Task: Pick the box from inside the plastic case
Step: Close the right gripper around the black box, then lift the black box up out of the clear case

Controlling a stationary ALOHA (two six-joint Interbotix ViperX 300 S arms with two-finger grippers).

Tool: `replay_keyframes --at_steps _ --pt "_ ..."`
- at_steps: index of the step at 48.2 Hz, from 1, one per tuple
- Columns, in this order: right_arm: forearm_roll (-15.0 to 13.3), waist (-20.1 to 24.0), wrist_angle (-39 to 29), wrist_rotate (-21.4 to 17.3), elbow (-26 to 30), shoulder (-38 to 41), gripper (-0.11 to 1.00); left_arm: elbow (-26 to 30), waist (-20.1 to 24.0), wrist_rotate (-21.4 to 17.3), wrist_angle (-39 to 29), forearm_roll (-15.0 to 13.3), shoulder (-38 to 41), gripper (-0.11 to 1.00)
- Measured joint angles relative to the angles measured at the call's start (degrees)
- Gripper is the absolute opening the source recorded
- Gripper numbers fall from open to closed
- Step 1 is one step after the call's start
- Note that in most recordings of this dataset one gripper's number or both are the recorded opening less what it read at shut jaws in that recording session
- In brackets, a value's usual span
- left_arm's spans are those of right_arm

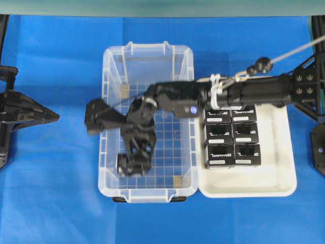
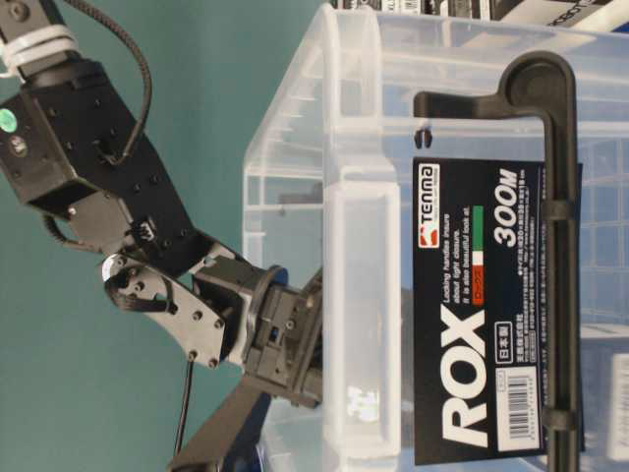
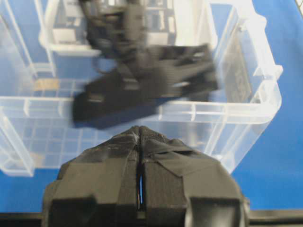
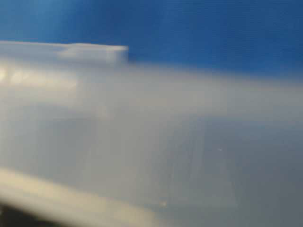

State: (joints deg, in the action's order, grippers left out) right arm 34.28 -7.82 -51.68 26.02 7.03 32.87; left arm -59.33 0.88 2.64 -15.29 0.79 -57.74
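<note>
Six black boxes [image 1: 232,136] fill the white tray [image 1: 277,178] at three o'clock of the one plastic case [image 1: 109,122]. Inside it, the right gripper [image 1: 133,162] stands wide beside one box [image 1: 123,163]; the left gripper [image 3: 140,135] is pinched together at nine o'clock.

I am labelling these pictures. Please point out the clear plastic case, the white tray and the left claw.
plastic case [image 1: 147,192]: overhead view, near rim.
white tray [image 1: 251,183]: overhead view, bare floor.
left claw [image 1: 53,115]: overhead view, closed tips.

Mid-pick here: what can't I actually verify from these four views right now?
- The box: overhead, mostly covered by the right gripper; contact unclear.
- Right wrist view: only the blurred plastic case wall; no box or fingers visible.
- Table-level: the case's label blocks the interior.
- Left wrist view: right arm motion-blurred.
</note>
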Motion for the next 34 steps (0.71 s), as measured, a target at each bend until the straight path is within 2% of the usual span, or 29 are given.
replay_keyframes --at_steps 12,25,29,34 --pt "-1.49 -0.53 0.53 0.0 -0.09 0.0 1.0 -0.18 0.0 0.0 0.0 0.0 0.0 -0.06" --pt "-3.43 0.44 5.1 -0.18 -2.37 -0.62 0.97 -0.79 0.0 0.09 0.09 0.09 -0.09 -0.06" --pt "-3.43 0.53 5.8 -0.26 -2.99 -1.05 0.9 -0.7 0.0 0.09 0.09 0.0 -0.44 -0.06" --pt "-3.52 0.53 5.89 -0.35 -3.6 -1.67 0.73 -0.7 0.0 0.09 0.09 0.0 -1.23 -0.06"
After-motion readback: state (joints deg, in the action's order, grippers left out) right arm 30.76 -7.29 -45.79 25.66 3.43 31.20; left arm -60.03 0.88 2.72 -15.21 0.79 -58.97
